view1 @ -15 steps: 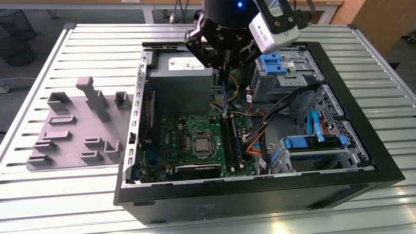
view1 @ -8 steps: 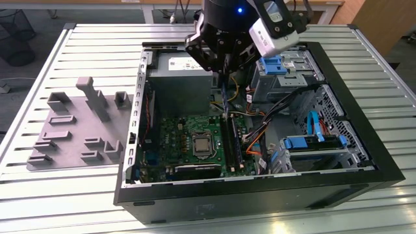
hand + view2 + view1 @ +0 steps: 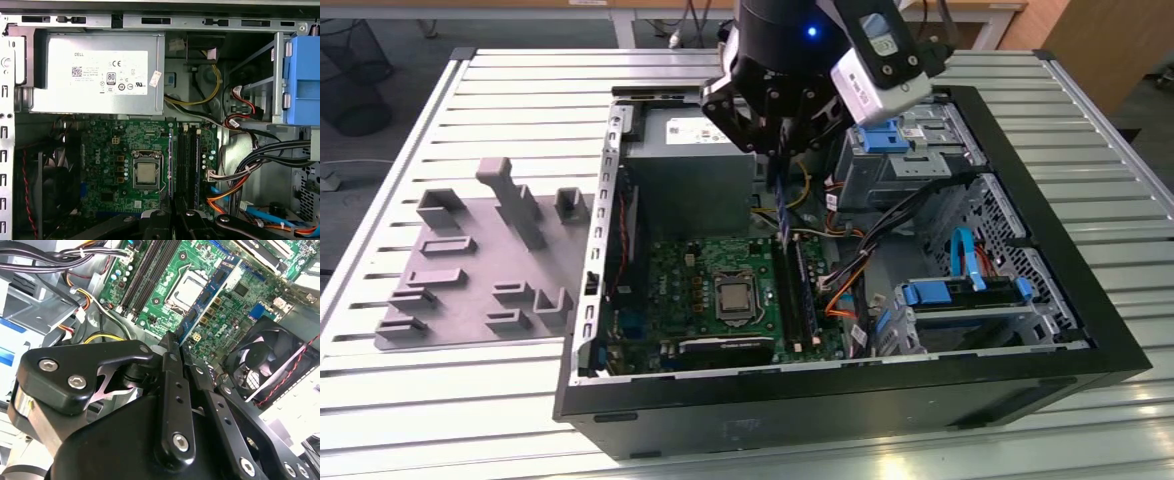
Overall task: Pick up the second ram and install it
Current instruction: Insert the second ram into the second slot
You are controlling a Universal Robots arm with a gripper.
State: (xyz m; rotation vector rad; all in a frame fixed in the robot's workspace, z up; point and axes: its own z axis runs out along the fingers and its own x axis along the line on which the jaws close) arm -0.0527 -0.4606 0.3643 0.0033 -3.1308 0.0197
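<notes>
My gripper point(image 3: 781, 150) hangs inside the open computer case point(image 3: 854, 390), between the power supply and the drive cage, shut on the second ram point(image 3: 783, 205). The ram is a thin blue-green stick that hangs edge-down from the fingers. Its lower end hovers over the far end of the long black motherboard slots point(image 3: 798, 295), apart from them. In the second wrist view the ram point(image 3: 210, 290) juts out from the closed gripper point(image 3: 175, 340) above the board. In the first wrist view the ram point(image 3: 171, 165) shows edge-on, just beside the slots point(image 3: 186, 155), above the gripper point(image 3: 172, 212).
The silver power supply point(image 3: 687, 150) sits close on the exterior view's left of the gripper. Bundled cables point(image 3: 854, 270) and blue drive cages point(image 3: 961, 290) crowd the other side. The processor socket point(image 3: 735, 297) lies beside the slots. A grey fixture plate point(image 3: 480, 270) lies outside the case.
</notes>
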